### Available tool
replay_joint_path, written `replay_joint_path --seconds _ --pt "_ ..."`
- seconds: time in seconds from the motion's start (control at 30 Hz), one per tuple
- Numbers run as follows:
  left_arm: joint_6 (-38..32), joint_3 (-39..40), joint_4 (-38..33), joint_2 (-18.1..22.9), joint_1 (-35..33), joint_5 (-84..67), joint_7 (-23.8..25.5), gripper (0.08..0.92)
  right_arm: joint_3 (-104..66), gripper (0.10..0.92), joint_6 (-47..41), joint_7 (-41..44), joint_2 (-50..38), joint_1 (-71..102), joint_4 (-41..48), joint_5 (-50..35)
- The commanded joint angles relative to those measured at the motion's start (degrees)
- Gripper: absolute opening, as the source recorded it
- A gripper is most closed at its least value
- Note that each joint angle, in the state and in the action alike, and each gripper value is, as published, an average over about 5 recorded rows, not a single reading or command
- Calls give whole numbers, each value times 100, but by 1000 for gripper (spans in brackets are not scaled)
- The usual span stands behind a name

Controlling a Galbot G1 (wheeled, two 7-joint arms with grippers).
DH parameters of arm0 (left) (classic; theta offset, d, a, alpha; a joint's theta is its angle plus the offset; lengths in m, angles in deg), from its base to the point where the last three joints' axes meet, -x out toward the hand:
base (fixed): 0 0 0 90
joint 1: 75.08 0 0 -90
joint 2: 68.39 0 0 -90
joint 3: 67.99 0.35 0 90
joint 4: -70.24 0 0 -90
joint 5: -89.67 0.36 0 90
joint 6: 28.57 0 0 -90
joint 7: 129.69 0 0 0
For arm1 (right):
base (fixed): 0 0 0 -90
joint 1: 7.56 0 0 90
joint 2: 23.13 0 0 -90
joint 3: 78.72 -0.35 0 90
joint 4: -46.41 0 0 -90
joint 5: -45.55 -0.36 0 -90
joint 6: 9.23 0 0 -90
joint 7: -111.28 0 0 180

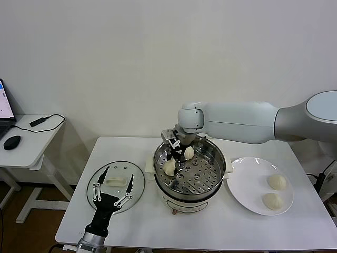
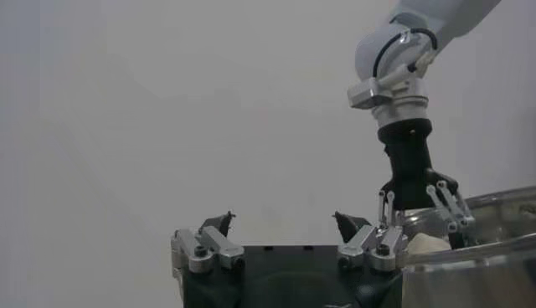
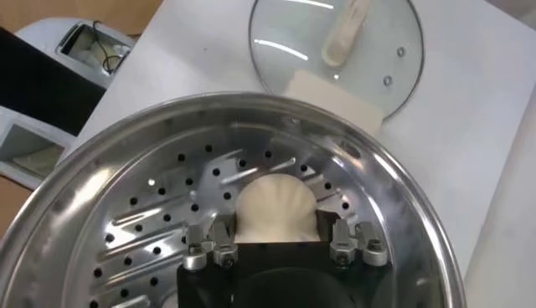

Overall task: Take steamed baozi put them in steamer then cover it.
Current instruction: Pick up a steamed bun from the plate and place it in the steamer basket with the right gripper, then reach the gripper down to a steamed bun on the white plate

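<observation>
Two cream baozi [image 1: 169, 167] sit inside the shiny steamer [image 1: 210, 182], two outside.

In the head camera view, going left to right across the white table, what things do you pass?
Glass lid with the open left gripper over it → steamer, where the right gripper holds a baozi → white plate with two buns.

right arm [image 1: 247, 122]: chunky glossy white shell, grey shoulder end | wrist: silver collar, black cable loop | right gripper [image 1: 179, 149] + left gripper [image 1: 112, 185]: black body, silver linkage fingers with little screws, black tips
</observation>
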Motion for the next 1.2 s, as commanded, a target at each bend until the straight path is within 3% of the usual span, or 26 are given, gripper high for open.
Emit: replay_joint_path --seconds 0.03,0.17,0.4,0.8,1.2 --pt "2 -18 -13 -6 -4 0 -1 823 -36 655 -8 -93 66 122 65 -12" --pt "1 -26 -15 -3 -12 0 -2 823 -68 684 -5 -109 52 150 53 -18" --pt "5 -42 -24 -7 -23 1 -2 823 -194 814 -44 18 -284 -41 -246 -1" --pt "31 59 -37 -23 20 27 3 823 -501 823 179 1355 -2597 -1099 -1387 518" --pt "37 136 31 -52 58 74 6 823 -447 823 1008 2128 -4186 -895 -644 1544"
